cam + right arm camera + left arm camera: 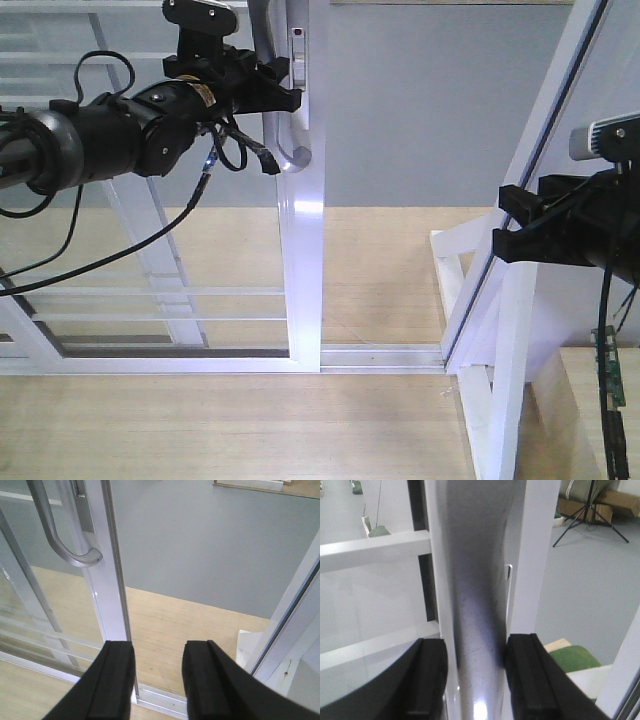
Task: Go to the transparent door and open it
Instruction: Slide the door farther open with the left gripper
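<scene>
The transparent door (300, 250) is a white-framed glass panel with thin horizontal bars, standing left of centre. Its curved grey handle (287, 150) runs down the right stile. My left gripper (283, 85) is at the upper part of that handle. In the left wrist view the handle (475, 605) fills the space between the black fingers, and the gripper (476, 675) is shut on it. My right gripper (503, 222) hangs at the right, open and holding nothing. In the right wrist view, its fingers (117, 680) point down at the floor, right of the door stile (107, 595) and handle (60, 545).
A gap shows between the door stile and the slanted white frame (540, 170) at the right, with the floor track (380, 355) across it. A white wooden support (500, 380) stands at the lower right. A tripod (585, 510) and boxes stand on the grey floor beyond.
</scene>
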